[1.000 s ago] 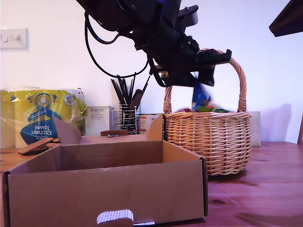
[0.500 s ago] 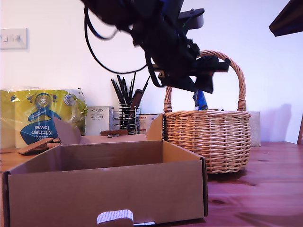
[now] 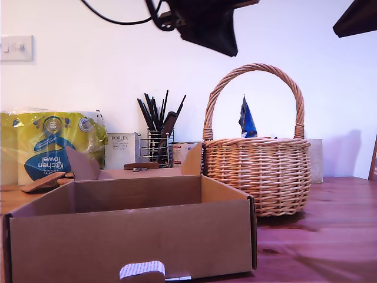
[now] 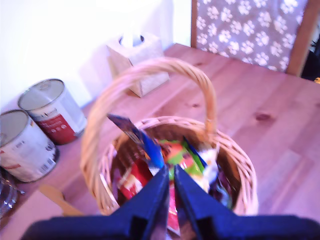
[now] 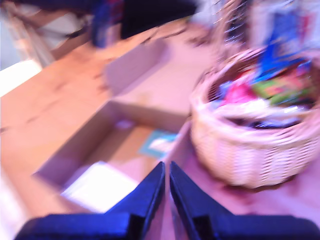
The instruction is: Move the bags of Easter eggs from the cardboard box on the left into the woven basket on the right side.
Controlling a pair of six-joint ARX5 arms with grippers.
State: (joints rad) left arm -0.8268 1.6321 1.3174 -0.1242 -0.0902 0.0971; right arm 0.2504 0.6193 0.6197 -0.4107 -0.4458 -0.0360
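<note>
Low tabletop exterior view facing the wall; both wrist views above, sharing the woven basket (image 3: 257, 171)

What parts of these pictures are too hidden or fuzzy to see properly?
- Inside the cardboard box: the exterior view looks at its front wall, so its floor is hidden.
- The same floor in the second wrist view: blurred; pale patches there could be anything.
- Bags of Easter eggs: my first claw covers some, so no count.
- The arm in the exterior view: cut off by the top edge.
- Tin labels in the first wrist view: too blurred to read.
</note>
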